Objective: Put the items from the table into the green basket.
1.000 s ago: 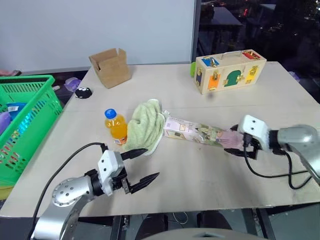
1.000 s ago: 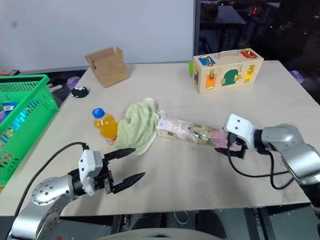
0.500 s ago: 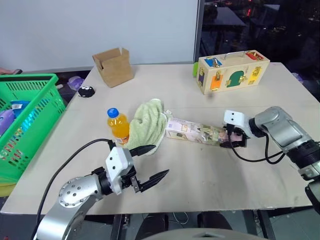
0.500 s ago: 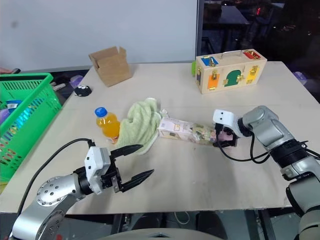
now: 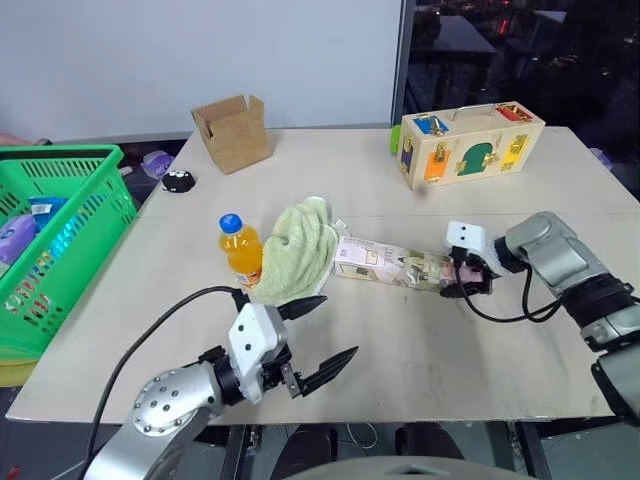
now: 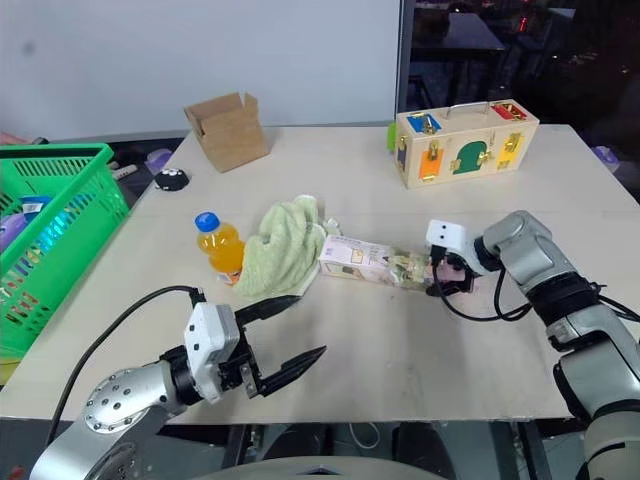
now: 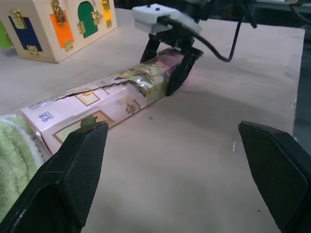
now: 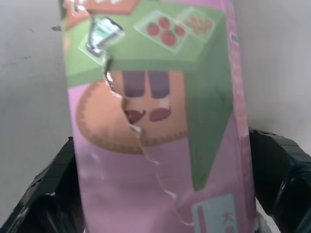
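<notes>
The carton (image 5: 390, 267) is lying mid-table (image 5: 480, 340), its 3 o'clock end sitting between the right gripper's (image 5: 462, 283) jaws. The towel (image 5: 295, 250) is touching its 9 o'clock end, with the bottle (image 5: 239, 250) beyond. The left gripper (image 5: 322, 338) is hovering spread at 6 o'clock. The green basket (image 5: 60, 240) is waiting at 9 o'clock, a cardboard box (image 5: 233, 132) and a wooden lock box (image 5: 470, 143) standing behind.

The green basket (image 5: 70, 215) runs off the picture's edge beyond the tabletop's (image 5: 420, 350) left side, so its left end and some of its contents go unseen; the coloured things inside it are too indistinct to name. The pale green towel (image 5: 295, 250) touches the left end of the printed carton (image 5: 390, 265) and covers part of the orange bottle's (image 5: 240, 252) base. The right tool (image 5: 468, 280) hides the carton's other end, and whether its fingers press the carton cannot be told. A small dark object (image 5: 178, 181) near the tabletop's far-left corner is too small to identify.
</notes>
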You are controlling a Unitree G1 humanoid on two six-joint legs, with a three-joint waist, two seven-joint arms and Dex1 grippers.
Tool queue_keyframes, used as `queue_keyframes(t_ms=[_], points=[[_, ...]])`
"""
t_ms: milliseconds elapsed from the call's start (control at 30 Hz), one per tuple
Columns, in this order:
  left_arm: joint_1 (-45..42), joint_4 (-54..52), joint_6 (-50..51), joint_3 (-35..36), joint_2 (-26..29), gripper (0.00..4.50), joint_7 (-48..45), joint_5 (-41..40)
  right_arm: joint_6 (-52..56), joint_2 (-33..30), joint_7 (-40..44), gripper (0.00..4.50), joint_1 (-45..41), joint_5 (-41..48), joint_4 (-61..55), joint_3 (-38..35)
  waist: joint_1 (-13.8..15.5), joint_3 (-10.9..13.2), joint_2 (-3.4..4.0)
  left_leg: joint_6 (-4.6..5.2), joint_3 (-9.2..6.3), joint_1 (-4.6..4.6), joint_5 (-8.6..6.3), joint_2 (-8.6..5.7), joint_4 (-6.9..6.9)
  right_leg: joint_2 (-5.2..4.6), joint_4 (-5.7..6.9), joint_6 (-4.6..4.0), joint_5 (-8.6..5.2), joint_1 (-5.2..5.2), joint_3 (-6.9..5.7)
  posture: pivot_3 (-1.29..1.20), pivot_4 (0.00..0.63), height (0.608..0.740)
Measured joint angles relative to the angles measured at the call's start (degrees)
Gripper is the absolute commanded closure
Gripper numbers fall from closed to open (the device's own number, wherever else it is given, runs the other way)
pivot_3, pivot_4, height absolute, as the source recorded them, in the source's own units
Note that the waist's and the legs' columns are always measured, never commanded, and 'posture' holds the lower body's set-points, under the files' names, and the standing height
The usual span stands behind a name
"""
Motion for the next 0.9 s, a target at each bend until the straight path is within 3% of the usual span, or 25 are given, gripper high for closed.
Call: queue_keyframes(t_ms=[167, 267, 500, 767, 900], points=[[-9.16, 2.84, 4.85, -3.13, 3.77, 0.05, 0.85, 4.89, -1.66, -1.26, -0.66, 0.00, 3.31, -0.57, -7.24, -0.54, 0.00, 0.00, 0.00, 0.00, -0.03, -0.03, 0.00, 0.00, 0.00, 0.04, 0.00, 0.04, 0.02, -0.01, -0.03, -0.02, 0.000, 0.740], [-16.90, 5.68, 9.36, -4.23, 5.76, 0.05, -1.96, 3.73, -1.72, -2.20, -1.69, 0.00, 4.73, -0.26, -10.21, -2.50, -0.31, 0.01, 0.01, 0.00, -0.02, -0.06, 0.00, -0.01, 0.01, 0.03, -0.02, 0.06, 0.03, -0.02, -0.02, -0.05, 0.000, 0.740], [-31.71, 19.65, 9.96, -7.07, 10.48, 0.05, -13.98, 3.02, 5.09, -7.21, -4.75, 0.00, 15.32, 5.71, -24.20, -15.16, -1.12, 0.03, 0.00, 0.01, -0.08, -0.12, -0.01, 0.00, 0.00, 0.05, -0.03, 0.06, 0.01, -0.05, -0.08, -0.16, 0.000, 0.740], [-48.83, 35.51, 7.11, -16.17, 6.05, 0.05, -24.36, 7.46, 18.33, -7.26, -8.73, 0.00, 40.08, 23.34, -56.55, -40.95, -3.90, 0.02, -0.07, 0.07, -0.22, -0.25, -0.05, -0.05, 0.13, 0.04, -0.05, 0.37, -0.15, -0.03, -0.14, -0.30, 0.000, 0.740], [-56.59, 42.47, 5.98, -20.07, 1.99, 0.05, -26.76, 10.67, 22.35, -1.05, -15.33, 0.00, 48.08, 27.79, -67.59, -44.45, -6.87, 0.02, -0.06, 0.07, -0.14, -0.21, -0.04, -0.04, 0.19, 0.04, 0.00, 0.44, -0.16, -0.01, -0.07, -0.35, 0.000, 0.740]])
